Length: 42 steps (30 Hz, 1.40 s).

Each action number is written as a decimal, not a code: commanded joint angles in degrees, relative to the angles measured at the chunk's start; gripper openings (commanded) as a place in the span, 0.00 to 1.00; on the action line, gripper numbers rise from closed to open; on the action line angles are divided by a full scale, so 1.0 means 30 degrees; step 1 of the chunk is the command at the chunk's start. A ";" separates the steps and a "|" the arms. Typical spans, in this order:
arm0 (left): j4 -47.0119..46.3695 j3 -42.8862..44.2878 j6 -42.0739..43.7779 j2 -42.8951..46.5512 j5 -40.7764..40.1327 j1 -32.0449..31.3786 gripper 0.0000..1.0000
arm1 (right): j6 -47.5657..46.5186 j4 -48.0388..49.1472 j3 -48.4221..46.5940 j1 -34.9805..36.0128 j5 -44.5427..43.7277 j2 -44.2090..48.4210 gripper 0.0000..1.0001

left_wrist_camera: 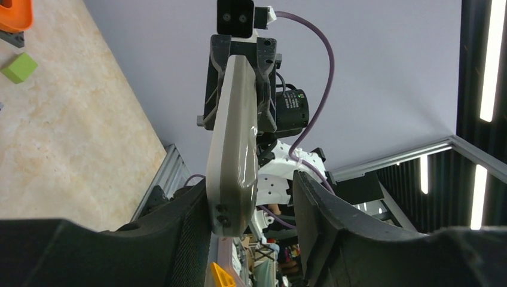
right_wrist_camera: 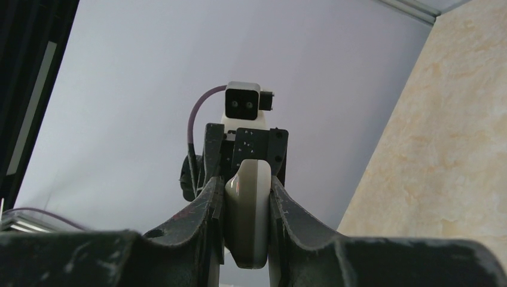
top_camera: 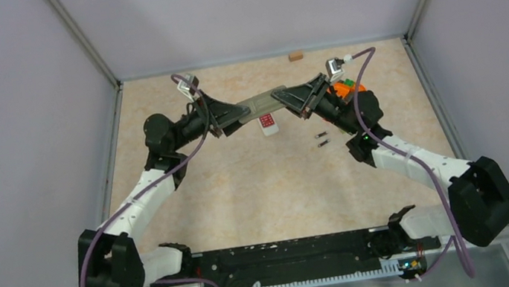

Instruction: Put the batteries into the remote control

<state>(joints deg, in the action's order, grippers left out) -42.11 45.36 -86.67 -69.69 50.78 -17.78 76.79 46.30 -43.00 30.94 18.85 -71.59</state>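
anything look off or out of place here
The grey remote sits off-centre in the left gripper, pressed to one side with a gap on the other. The right gripper clamps it squarely. Nothing looks spilled or damaged.

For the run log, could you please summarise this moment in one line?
right gripper: shut on remote | left gripper: open around its other end | batteries: on table

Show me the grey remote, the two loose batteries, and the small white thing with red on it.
grey remote [top_camera: 259,104]: top view, middle of its visible body.
batteries [top_camera: 321,135]: top view, middle of the farther one of the two.
small white thing [top_camera: 267,121]: top view, its red patch.
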 commanded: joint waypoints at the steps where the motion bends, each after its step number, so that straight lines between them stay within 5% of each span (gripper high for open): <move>1: -0.2947 0.0155 -0.1411 -0.0639 0.0102 -0.0251 0.53 | 0.0395 0.1023 -0.0002 -0.0147 0.0927 -0.0655 0.00; 6: -0.3704 0.0169 -0.1802 -0.1048 -0.0201 -0.0382 0.43 | 0.0681 0.1136 0.0228 -0.0147 0.0865 -0.0783 0.00; 10: -0.3664 -0.0065 -0.1714 -0.1138 -0.0260 -0.0430 0.26 | 0.0548 0.0701 0.0217 -0.0147 0.0835 -0.0760 0.00; 13: -0.3346 -0.0193 -0.1249 -0.1100 -0.0304 -0.0431 0.04 | 0.0228 0.0027 0.0166 -0.0139 0.0890 -0.0744 0.02; 16: -0.2051 -0.0222 0.0414 -0.0883 -0.0365 -0.0431 0.00 | -0.1361 -0.2571 -0.0116 -0.0147 0.0577 -0.0259 0.26; 19: 0.2910 -0.0062 0.4319 0.0099 -0.1087 -0.0431 0.00 | -0.3739 -0.6534 -0.0326 -0.0145 -0.1223 0.0991 0.68; 22: 0.7228 0.0103 0.8464 0.0932 -0.1991 -0.0431 0.00 | -0.5997 -0.9442 -0.0173 -0.0187 -0.3672 0.2549 0.81; 26: 1.0191 -0.0072 1.1779 0.1058 -0.1687 -0.0431 0.00 | -0.8425 -1.2502 -0.0254 -0.0225 -0.4750 0.3853 0.80; 33: 1.1680 -0.1418 1.3782 -0.0061 -0.1018 -0.0832 0.00 | -1.0858 -1.3517 -0.0035 -0.0233 -0.0444 0.3058 0.57; 38: 1.2538 -0.1572 1.4770 -0.1930 -0.1914 -0.1631 0.00 | -1.0819 -1.2803 0.0712 -0.0142 0.1708 0.0823 0.40; 42: 1.2454 -0.1665 1.5069 -0.3649 -0.2632 -0.2173 0.00 | -1.0516 -1.1754 0.1497 0.0281 0.1953 -0.0503 0.39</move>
<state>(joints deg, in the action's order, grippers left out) -4.43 40.69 -44.73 -77.71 44.80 -23.07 46.24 8.03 -40.38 30.76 21.26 -70.37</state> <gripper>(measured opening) 0.298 0.391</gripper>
